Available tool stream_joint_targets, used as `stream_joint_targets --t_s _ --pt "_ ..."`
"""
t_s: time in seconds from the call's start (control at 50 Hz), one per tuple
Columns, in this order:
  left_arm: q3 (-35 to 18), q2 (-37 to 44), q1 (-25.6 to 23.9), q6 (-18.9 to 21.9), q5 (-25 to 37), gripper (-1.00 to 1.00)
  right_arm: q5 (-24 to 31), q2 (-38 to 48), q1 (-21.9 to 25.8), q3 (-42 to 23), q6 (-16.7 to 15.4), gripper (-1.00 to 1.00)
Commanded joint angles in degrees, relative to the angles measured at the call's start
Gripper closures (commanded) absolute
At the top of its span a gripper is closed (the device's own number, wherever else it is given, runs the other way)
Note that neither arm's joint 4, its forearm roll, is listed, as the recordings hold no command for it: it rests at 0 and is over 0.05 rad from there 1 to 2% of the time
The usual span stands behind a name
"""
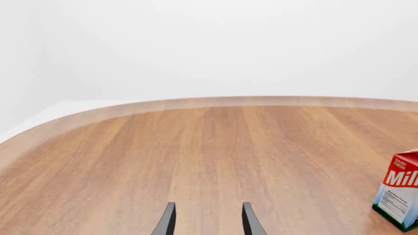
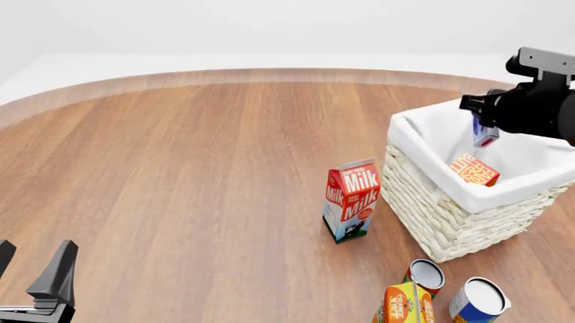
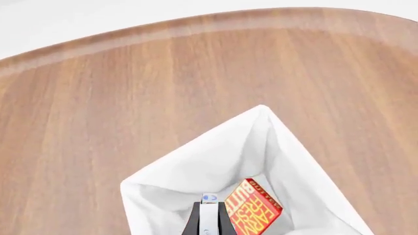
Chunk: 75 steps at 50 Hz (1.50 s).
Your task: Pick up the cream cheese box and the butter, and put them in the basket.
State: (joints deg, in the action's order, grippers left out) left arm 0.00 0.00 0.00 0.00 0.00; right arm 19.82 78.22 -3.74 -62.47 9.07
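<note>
Left gripper (image 2: 36, 272) parted, right gripper (image 2: 485, 128) clamping cream cheese box (image 2: 485, 134) above basket (image 2: 449, 202), butter (image 2: 473, 169) beneath.

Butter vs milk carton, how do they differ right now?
The butter lies tilted inside the basket; the milk carton stands upright on the table, left of the basket. The butter is the smaller, oblong box with orange panels; the milk carton is taller, gable-topped, red and white. Both carry red packaging with printed names.

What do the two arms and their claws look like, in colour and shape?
Both are matte black. The left claw has two thin, slightly curved, tapering fingers. The right arm is bulky and rounded, with a boxy black block on top. No cables or markings are visible.
</note>
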Motion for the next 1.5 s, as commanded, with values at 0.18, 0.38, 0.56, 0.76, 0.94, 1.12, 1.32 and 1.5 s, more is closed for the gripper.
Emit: stream_joint_targets --t_s 0.18,0.38,0.56,0.76,0.94,1.12,1.32,1.5 --pt "0.00 0.00 0.00 0.00 0.00 -1.00 -3.48 2.70 -0.34 1.62 0.58 1.00" --pt "0.00 0.00 0.00 0.00 0.00 -1.00 -3.66 2.86 -0.24 1.85 0.44 1.00" --pt "0.00 0.00 0.00 0.00 0.00 -1.00 -3.62 2.79 -0.12 2.15 0.14 1.00" --pt "0.00 0.00 0.00 0.00 0.00 -1.00 -4.01 3.22 -0.36 3.09 -0.82 1.00" --pt "0.00 0.00 0.00 0.00 0.00 -1.00 -3.48 2.98 -0.32 2.54 -0.69 1.00" --pt "0.00 0.00 0.00 0.00 0.00 -1.00 -3.49 3.53 -0.23 2.39 -0.89 -1.00" --pt "0.00 0.00 0.00 0.00 0.00 -1.00 -4.13 3.64 0.00 3.04 -0.71 -1.00" --pt "0.00 0.00 0.00 0.00 0.00 -1.00 -3.28 2.28 0.78 2.73 -0.62 -1.00"
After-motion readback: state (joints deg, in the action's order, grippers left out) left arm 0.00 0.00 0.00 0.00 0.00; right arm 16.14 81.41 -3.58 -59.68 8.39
